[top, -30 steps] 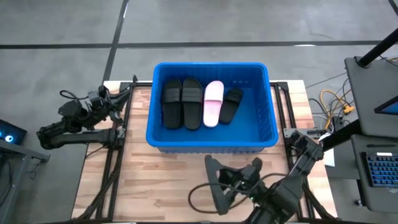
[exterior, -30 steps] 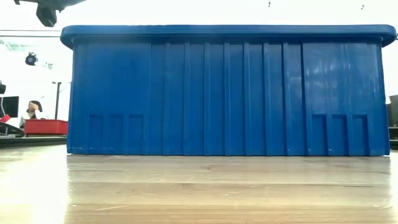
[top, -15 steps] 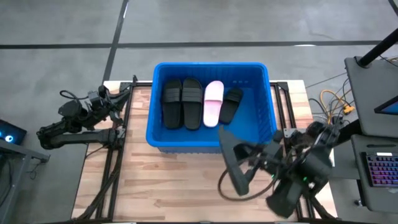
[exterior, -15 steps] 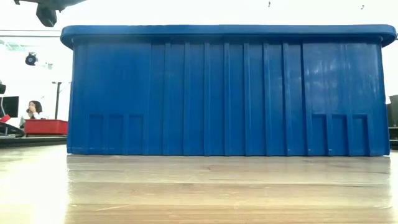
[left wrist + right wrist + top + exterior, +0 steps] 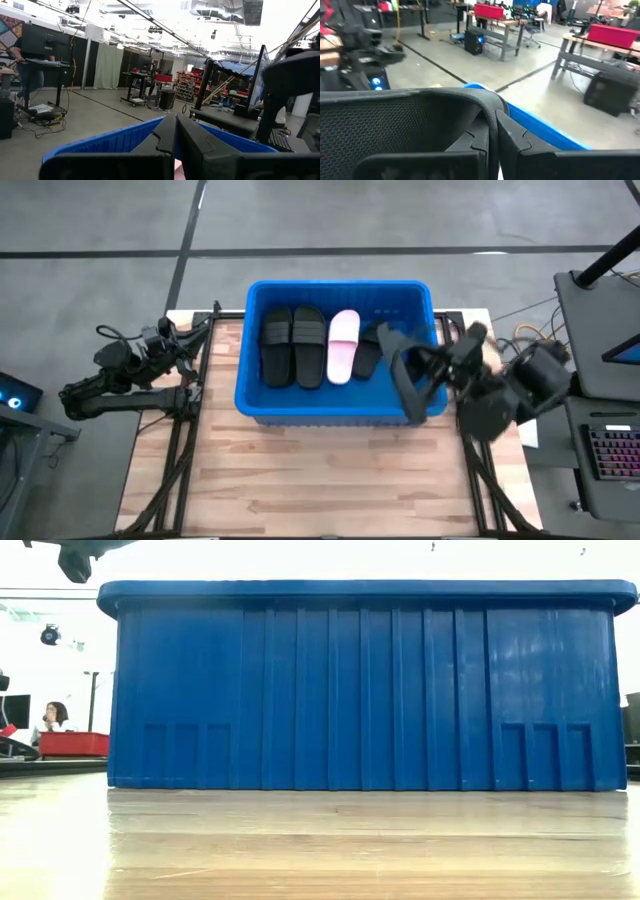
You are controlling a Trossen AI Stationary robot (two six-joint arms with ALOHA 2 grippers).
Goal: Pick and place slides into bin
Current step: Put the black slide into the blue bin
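Note:
The blue bin [image 5: 340,350] stands on the wooden table and fills the low view [image 5: 360,685]. In it lie two black slides [image 5: 277,345] [image 5: 308,345], a pale pink slide [image 5: 343,345] and a smaller black slide [image 5: 368,352], all flat on the floor. My right gripper [image 5: 442,367] is shut on another black slide [image 5: 405,375], held over the bin's right end. My left gripper [image 5: 192,340] is shut and empty at the table's left edge, pointing toward the bin. My right gripper pinches the black slide's curved edge [image 5: 489,104] between its two fingers. The fingers come roughly level from the table's right side. The slide is lifted clear, tilted on edge, and reaches out to the left of the fingers over the bin's right end and near rim.
Bare wooden table [image 5: 300,480] lies in front of the bin. Cables and a monitor stand [image 5: 590,310] are beyond the table's right edge. A person sits far back in the room [image 5: 52,718].
My right gripper has carried the black slide from near the table's near edge toward the far edge and to the right, up over the bin's near rim to its right end. The slide has stayed in the shut fingers throughout.

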